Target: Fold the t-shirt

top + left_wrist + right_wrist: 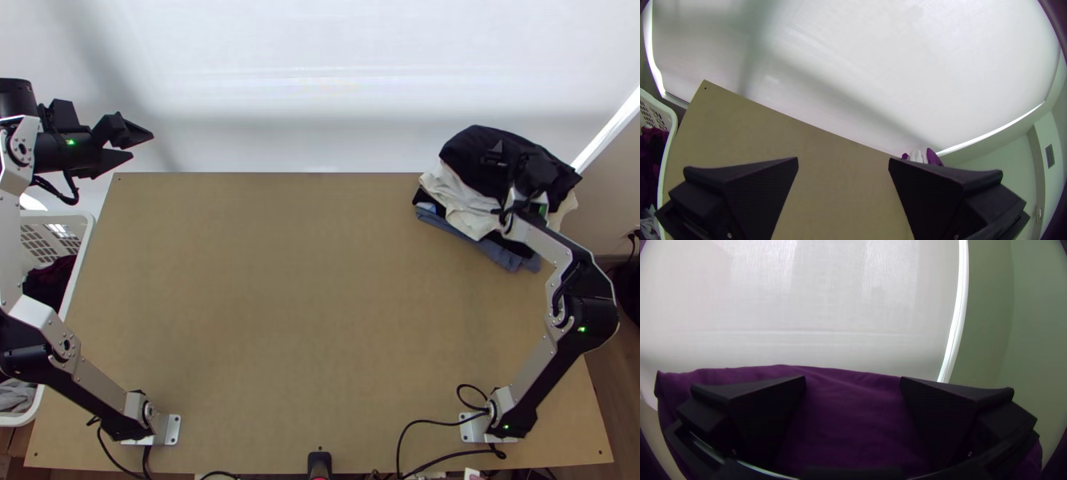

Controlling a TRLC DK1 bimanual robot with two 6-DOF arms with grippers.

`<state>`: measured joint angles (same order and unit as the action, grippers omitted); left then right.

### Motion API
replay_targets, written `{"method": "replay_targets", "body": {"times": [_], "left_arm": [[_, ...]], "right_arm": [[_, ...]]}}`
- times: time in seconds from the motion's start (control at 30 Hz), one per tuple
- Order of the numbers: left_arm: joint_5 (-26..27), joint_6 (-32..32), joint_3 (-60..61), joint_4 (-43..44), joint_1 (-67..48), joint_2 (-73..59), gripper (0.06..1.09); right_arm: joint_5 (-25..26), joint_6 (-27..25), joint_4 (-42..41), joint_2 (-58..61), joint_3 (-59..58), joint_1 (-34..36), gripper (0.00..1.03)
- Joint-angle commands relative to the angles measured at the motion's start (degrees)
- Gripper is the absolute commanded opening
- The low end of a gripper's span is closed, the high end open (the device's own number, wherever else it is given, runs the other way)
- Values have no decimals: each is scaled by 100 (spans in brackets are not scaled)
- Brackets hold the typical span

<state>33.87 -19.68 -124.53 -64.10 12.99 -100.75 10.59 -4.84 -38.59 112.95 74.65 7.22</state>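
Beyond the far edge of the wooden surface (pixel 304 304), you have a pale blind (pixel 320 64) spanning the background. Your left tool (pixel 142 146) sits outside the left edge, near the far left corner; its two wide black fingers stand well apart, and nothing is caught between them. Its arm angles out from a base (pixel 152 428) by the near left corner and passes over a white basket (pixel 82 240) that stands beside the left edge. In that basket you can see bunched maroon and black clothes (pixel 50 282) and, toward its near end, grey-white cloth (pixel 14 396).

Your right tool (pixel 512 164) is at the far right corner, over a stack of folded clothes. Its fingers are also spread wide, with a dark garment (pixel 476 156) showing between them; you can't tell whether they touch it, but they aren't closed on it. That garment lies folded on top of the stack, reaching past the far edge. Below it come white cloth (pixel 460 200), more black, and a blue-grey piece (pixel 452 228) at the bottom. You can't tell which piece is the t-shirt.
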Motion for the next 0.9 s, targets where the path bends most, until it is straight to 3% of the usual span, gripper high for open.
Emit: {"method": "replay_targets", "body": {"times": [0.0, 0.27, 0.47, 0.87], "left_arm": [[76, -27, -98, -59, 45, 205, 104], [76, -18, -107, -94, 45, 205, 104], [120, -18, -98, -94, 63, 222, 104], [146, -18, -159, -86, 177, 240, 104]], "right_arm": [[101, -175, -263, 245, -548, -54, 99], [233, -316, -334, -176, -478, -81, 99], [347, -316, -325, -537, 252, -318, 99], [532, -887, -316, 826, 1438, -819, 99]]}}
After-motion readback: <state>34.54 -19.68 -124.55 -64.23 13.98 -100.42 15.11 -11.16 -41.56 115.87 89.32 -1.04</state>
